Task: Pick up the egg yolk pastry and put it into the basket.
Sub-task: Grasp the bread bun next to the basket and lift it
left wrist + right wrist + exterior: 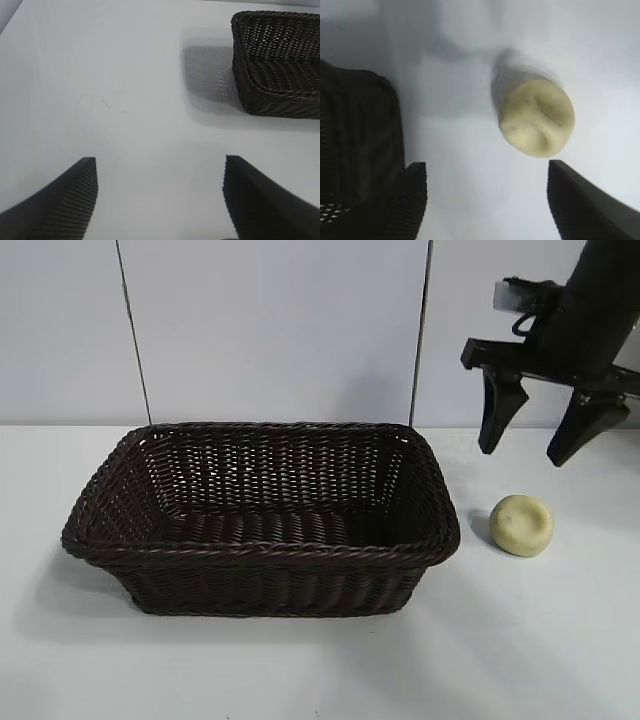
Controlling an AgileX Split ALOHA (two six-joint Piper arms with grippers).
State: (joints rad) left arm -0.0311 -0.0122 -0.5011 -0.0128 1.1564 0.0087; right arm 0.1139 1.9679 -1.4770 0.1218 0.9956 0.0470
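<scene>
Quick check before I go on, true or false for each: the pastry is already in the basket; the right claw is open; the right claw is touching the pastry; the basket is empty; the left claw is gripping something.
1. The pastry is already in the basket. False: it lies on the table, to the right of the basket in the exterior view.
2. The right claw is open. True.
3. The right claw is touching the pastry. False: it hangs above it with a clear gap.
4. The basket is empty. True: nothing shows inside it.
5. The left claw is gripping something. False: it is open over bare table, off to the side of the basket.
</scene>
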